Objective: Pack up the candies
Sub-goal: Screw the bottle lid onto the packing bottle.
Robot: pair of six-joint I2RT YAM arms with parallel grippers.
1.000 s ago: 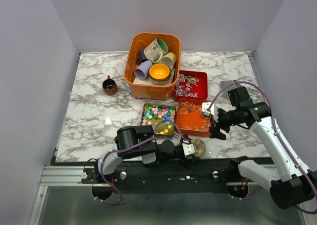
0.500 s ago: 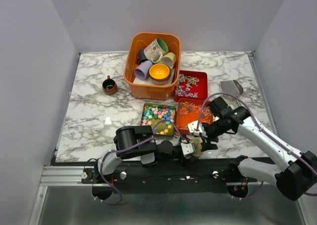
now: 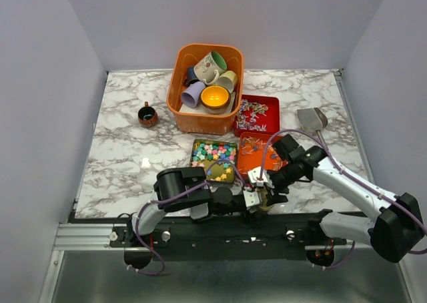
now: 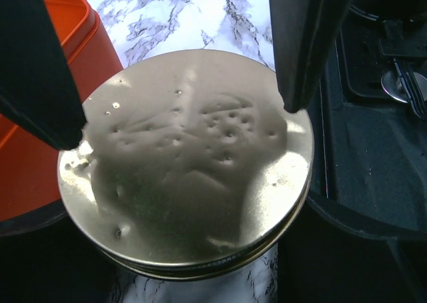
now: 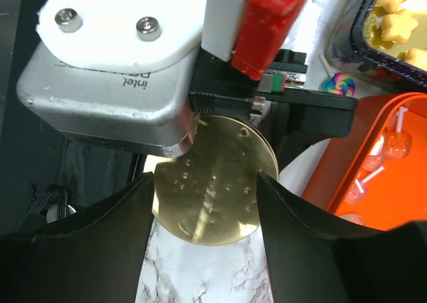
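at the near edge of the table, seen from above, the left gripper (image 3: 259, 199) and right gripper (image 3: 270, 188) crowd together over a round gold tin (image 3: 269, 200). behind it the multicolour candies (image 3: 213, 153) lie in a dark tin (image 3: 195, 157), and pale-wrapped candies (image 3: 252, 116) fill a red tray (image 3: 273, 104) and an orange tray (image 3: 241, 163) toward the table's middle. a basket of mugs (image 3: 207, 83) stands at the far edge.

from the left wrist we see its jaws spread wide, a finger at each side of the gold tin's dented top. they most likely grip it.

from the right wrist its jaws also gape across the same tin, nothing between them; one loose swirled candy (image 5: 333, 85) lies on the marble beside it.

we judge the packing barely begun: the gold tin shows only its closed top, and the candies sit in open trays.
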